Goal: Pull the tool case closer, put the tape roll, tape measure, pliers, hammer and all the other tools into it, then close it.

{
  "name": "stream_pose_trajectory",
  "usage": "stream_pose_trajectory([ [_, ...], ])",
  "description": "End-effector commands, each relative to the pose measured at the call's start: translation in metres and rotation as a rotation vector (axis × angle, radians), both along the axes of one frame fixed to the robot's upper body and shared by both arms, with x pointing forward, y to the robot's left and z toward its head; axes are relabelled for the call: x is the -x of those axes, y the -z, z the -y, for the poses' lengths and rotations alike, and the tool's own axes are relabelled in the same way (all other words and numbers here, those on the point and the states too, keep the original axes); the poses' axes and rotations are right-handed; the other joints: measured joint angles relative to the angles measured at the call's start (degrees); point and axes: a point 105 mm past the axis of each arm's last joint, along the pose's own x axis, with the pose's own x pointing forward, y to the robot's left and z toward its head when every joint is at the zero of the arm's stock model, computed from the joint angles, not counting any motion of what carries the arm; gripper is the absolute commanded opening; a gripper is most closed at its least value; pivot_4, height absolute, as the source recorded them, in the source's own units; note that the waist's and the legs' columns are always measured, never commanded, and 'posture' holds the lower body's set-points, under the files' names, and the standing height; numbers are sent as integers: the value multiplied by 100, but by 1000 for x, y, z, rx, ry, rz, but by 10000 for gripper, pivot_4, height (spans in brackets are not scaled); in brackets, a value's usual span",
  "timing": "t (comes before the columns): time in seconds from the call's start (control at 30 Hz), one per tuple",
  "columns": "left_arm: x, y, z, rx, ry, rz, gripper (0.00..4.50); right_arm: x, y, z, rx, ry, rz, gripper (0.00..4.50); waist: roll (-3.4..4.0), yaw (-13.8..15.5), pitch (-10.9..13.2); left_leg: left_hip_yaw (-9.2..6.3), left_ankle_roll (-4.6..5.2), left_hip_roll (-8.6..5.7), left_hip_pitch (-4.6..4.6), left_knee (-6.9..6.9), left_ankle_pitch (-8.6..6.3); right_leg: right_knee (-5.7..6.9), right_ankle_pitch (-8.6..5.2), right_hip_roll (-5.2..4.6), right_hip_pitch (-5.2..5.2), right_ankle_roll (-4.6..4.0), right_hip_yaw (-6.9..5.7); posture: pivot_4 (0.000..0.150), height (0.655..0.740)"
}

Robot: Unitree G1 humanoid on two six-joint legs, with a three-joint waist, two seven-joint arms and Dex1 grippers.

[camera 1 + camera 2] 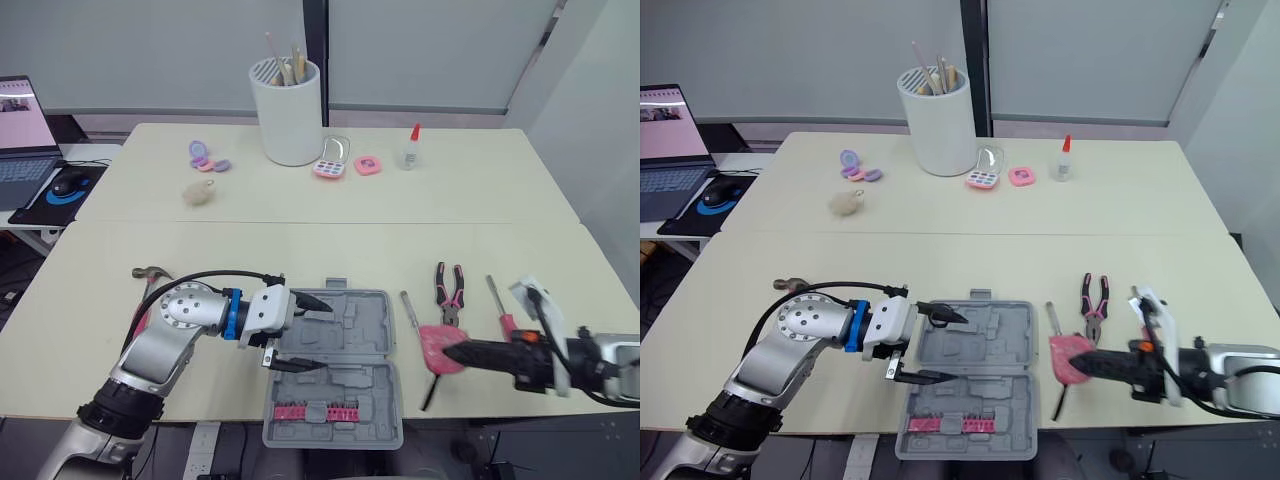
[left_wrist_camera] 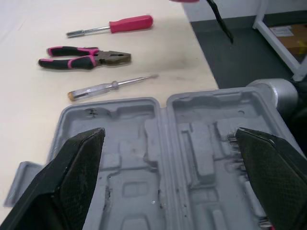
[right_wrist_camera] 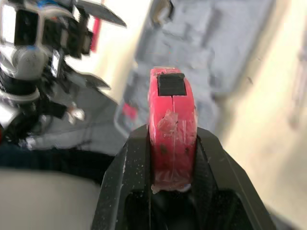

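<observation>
The grey tool case (image 1: 345,345) lies open at the table's front edge, with pink bits (image 1: 318,411) in its near half. My left gripper (image 1: 322,333) is open over the case's left part, its fingers (image 2: 76,177) spread wide above the moulded tray. Just right of the case, my right gripper (image 1: 448,352) is shut on the pink tape measure (image 3: 171,129), held a little above the table. Pink-handled pliers (image 1: 449,290), a clear-handled screwdriver (image 1: 410,308) and a red screwdriver (image 1: 498,305) lie right of the case. The hammer (image 1: 150,272) lies behind my left arm.
A white bucket (image 1: 287,110) with sticks stands at the back centre. Near it lie pink compacts (image 1: 332,160), a glue bottle (image 1: 411,148), purple items (image 1: 205,157) and a fluffy ball (image 1: 199,192). A laptop (image 1: 25,130) sits on a side table at the left.
</observation>
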Motion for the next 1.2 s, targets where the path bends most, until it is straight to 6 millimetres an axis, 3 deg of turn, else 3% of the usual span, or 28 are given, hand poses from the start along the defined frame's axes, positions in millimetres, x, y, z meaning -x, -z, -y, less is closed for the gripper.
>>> stream_pose_trajectory([
  [0.03,11,-2,7,13,72,30,45000,12,-5,0,18,-45,-26,7731,-1,-14,-1,0,0,0,3,-1,0,0,0,4,1,1,4,1500,7376],
  [0.2,17,2,12,26,98,40,45000,7,25,9,137,18,-55,7731,-1,-18,0,-1,0,0,2,1,0,0,-15,19,-1,27,8,1500,7376],
  [0.3,19,1,16,43,116,67,45000,-1,50,3,172,20,-60,7731,-4,-21,-1,-1,-1,1,0,2,0,-4,-15,19,-1,28,9,1500,7376],
  [0.47,23,-2,21,63,127,103,45000,-8,72,-7,179,16,-79,7731,4,-13,4,-2,-1,1,-3,1,0,-5,-13,15,-3,29,10,1500,7376],
  [0.9,32,2,24,78,141,91,45000,-12,103,-16,171,66,-155,7731,6,-11,3,-1,-1,3,-1,2,0,-4,1,13,-3,5,11,1500,7376],
  [1.2,34,5,23,76,149,69,45000,-17,106,-18,143,119,-170,7731,5,-15,2,-2,-1,3,0,1,0,-3,1,16,-2,4,11,1500,7376],
])
